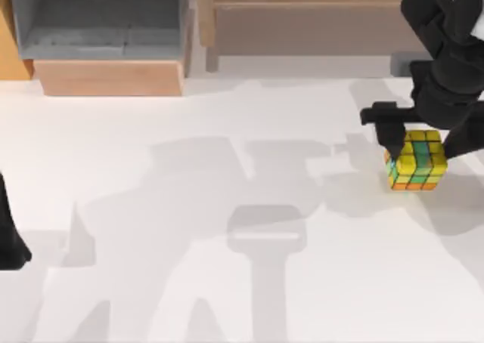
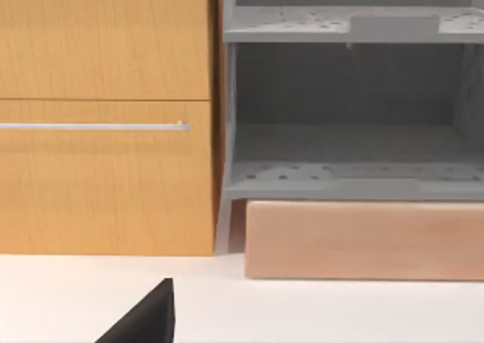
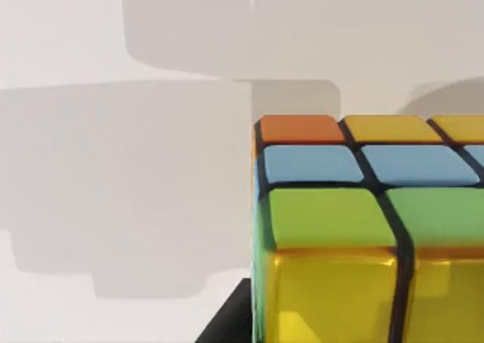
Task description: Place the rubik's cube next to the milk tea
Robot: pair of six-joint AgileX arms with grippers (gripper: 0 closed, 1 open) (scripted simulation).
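No brand, label or writing readable on anything in view.

My right gripper is at the table's right side, down over the rubik's cube. One dark finger sits against the cube's left face, the other at its right edge, so my fingers are closed on the cube from both sides. Cube top shows yellow and green tiles, orange along the lower edge. In the right wrist view the cube is very close, with orange, blue, green and yellow tiles.

My left arm is parked at the table's left edge; I cannot tell its finger state. Its wrist view faces a wooden cabinet and a grey shelf unit.
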